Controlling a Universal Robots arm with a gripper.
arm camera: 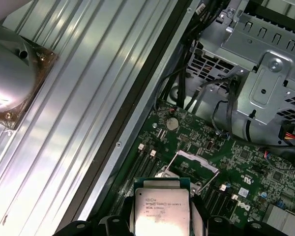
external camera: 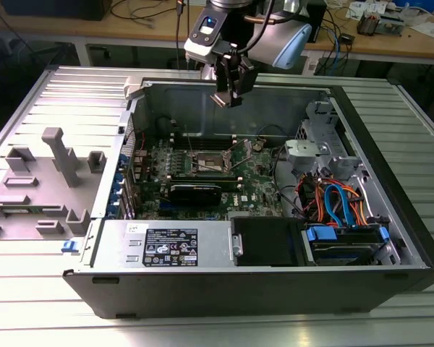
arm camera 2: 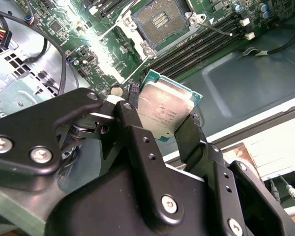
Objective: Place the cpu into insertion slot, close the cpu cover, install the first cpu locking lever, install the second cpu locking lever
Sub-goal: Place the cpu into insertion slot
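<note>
My gripper (external camera: 228, 96) hangs above the far wall of the open computer case (external camera: 390, 181), shut on the cpu (arm camera 2: 164, 110). The cpu is a small square chip with a silver-grey top and a green edge, pinched between the two black fingers (arm camera 2: 132, 123); its top also faces the first wrist view (arm camera: 161, 209). Below on the green board lies the insertion slot (arm camera 2: 160, 22), its dark centre uncovered inside a shiny metal rim (external camera: 208, 160). The cpu cover (arm camera: 196, 164) stands swung up beside the slot. A thin locking lever (arm camera 2: 217, 30) sticks out over the memory slots.
Long black memory slots (arm camera 2: 201, 46) run beside the socket. A black card (external camera: 195, 191) lies toward the front of the board. Drive cage (arm camera: 265, 73) and coloured cables (external camera: 340, 202) fill the exterior view's right. A grey fixture plate (external camera: 50, 166) sits to the case's left.
</note>
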